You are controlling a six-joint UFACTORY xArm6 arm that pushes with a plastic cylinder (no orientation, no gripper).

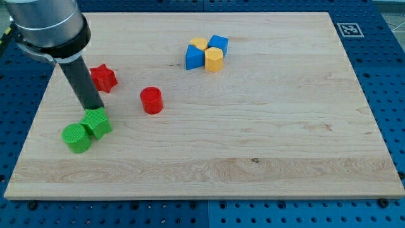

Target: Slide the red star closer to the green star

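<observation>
The red star lies at the board's upper left. The green star lies below it, toward the view's bottom, touching a green cylinder on its lower left. My dark rod comes down from the view's top left, and my tip stands between the two stars, right at the green star's top edge and below and slightly left of the red star. The rod hides part of the red star's left side.
A red cylinder stands to the right of both stars. A tight cluster of two blue blocks and two yellow blocks sits near the board's top middle. The wooden board rests on a blue perforated table.
</observation>
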